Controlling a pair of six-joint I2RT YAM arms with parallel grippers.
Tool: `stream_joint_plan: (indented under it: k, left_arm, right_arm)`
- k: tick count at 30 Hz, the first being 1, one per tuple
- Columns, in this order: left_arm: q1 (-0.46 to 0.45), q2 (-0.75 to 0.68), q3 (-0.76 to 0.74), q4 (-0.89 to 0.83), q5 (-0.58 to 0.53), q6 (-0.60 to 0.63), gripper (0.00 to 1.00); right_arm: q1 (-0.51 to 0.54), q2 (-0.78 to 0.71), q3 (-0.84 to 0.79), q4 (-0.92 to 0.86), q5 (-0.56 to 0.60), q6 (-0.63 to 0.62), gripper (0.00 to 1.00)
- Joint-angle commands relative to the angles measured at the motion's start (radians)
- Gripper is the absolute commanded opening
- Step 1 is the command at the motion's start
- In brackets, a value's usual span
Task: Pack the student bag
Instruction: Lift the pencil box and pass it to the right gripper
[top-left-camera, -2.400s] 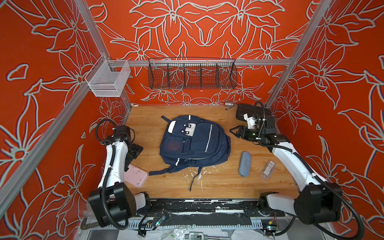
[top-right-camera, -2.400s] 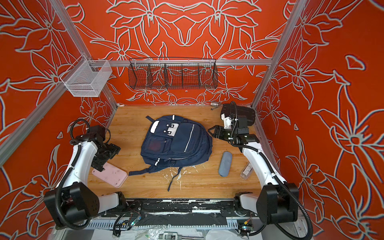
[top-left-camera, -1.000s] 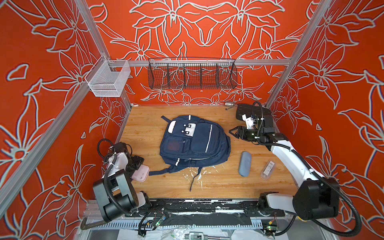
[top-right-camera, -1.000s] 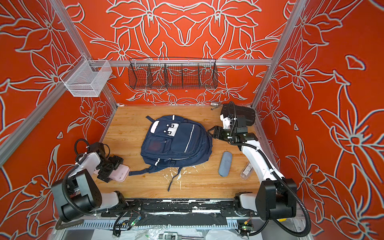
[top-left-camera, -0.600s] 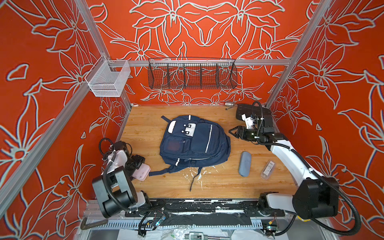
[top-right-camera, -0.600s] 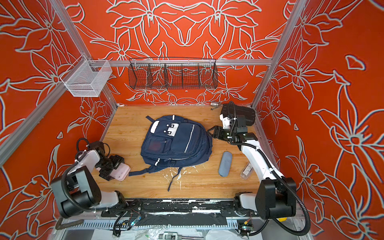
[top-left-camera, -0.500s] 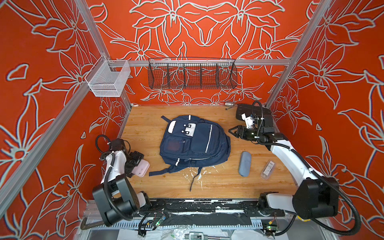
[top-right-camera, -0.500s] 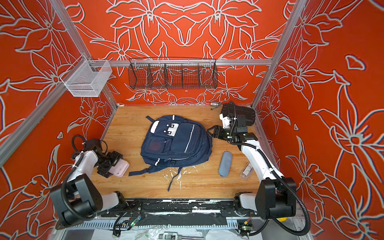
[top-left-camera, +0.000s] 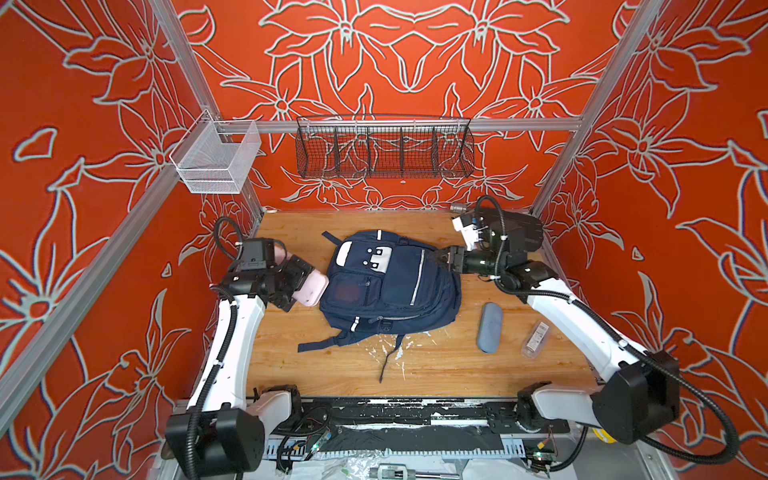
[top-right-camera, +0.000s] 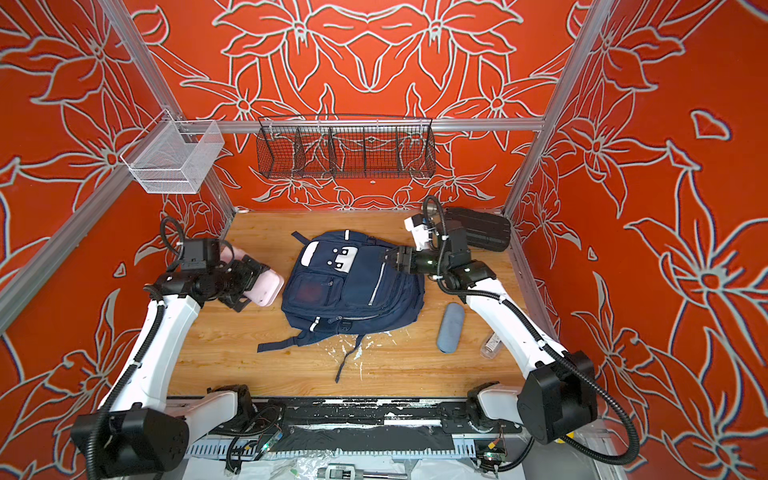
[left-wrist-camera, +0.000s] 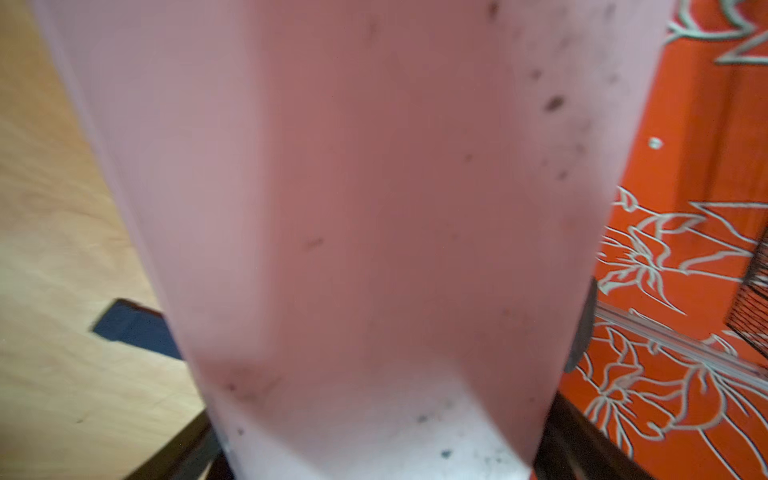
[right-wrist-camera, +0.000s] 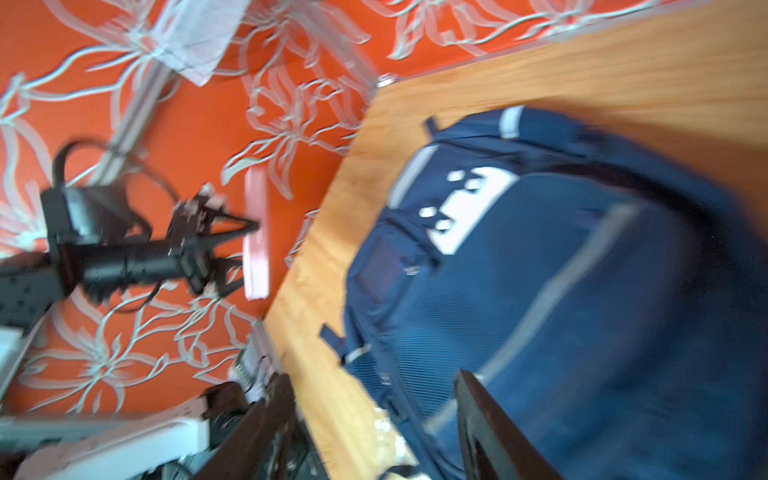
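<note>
- The student bag lies flat, front up, in the middle of the bench. Its straps trail out at its 6 o'clock, and no pocket shows an open mouth in either top view.
- The right end effector sits at the bag's 2 o'clock edge. Its jaws are partly apart and I can see nothing gripped between them; the wrist view is blurred.
- The left end effector is at the bag's 9 o'clock, spread wide and clamped on a pink case held clear of the bench.
- A grey pouch lies at the bag's 4 o'clock, apart from it.
- Risk: the case reaches the bag before any compartment is open, and gets pushed against closed fabric.
- Risk: the right jaws close on loose cloth instead of a zip pull, so the unweighted bag slides or bunches.
- Risk: the wide, shallow hold lets the case twist or slip.
</note>
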Motion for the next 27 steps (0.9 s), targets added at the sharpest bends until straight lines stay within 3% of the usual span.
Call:
stream_joint_plan:
  k: [1,4,8,12,15,21,27]
  left_arm:
    - [-0.127,0.085,0.143,0.09,-0.059,-0.162,0.77]
    - [-0.224,0.185,0.23,0.168,-0.061,-0.23,0.77]
    - [-0.325,0.318,0.359,0.217,-0.064,-0.262,0.77]
    - [-0.386,0.386,0.43,0.247,-0.07,-0.279,0.77]
    - [-0.418,0.422,0.445,0.292,-0.05,-0.312,0.76]
    - [-0.463,0.44,0.47,0.316,-0.064,-0.334,0.76]
    - [-0.483,0.449,0.488,0.302,-0.082,-0.329,0.75]
  right_arm:
    - [0.087,0.004,-0.065,0.323,0.08,0.162,0.64]
    - [0.165,0.006,-0.127,0.524,0.193,0.171,0.65]
    - [0.238,0.023,-0.148,0.621,0.33,0.122,0.68]
    - [0.248,0.057,-0.194,0.771,0.363,0.173,0.7]
    - [0.267,0.107,-0.164,0.758,0.359,0.173,0.7]
    - [0.28,0.148,-0.137,0.676,0.528,0.194,0.69]
    - [0.28,0.221,-0.111,0.844,0.485,0.221,0.68]
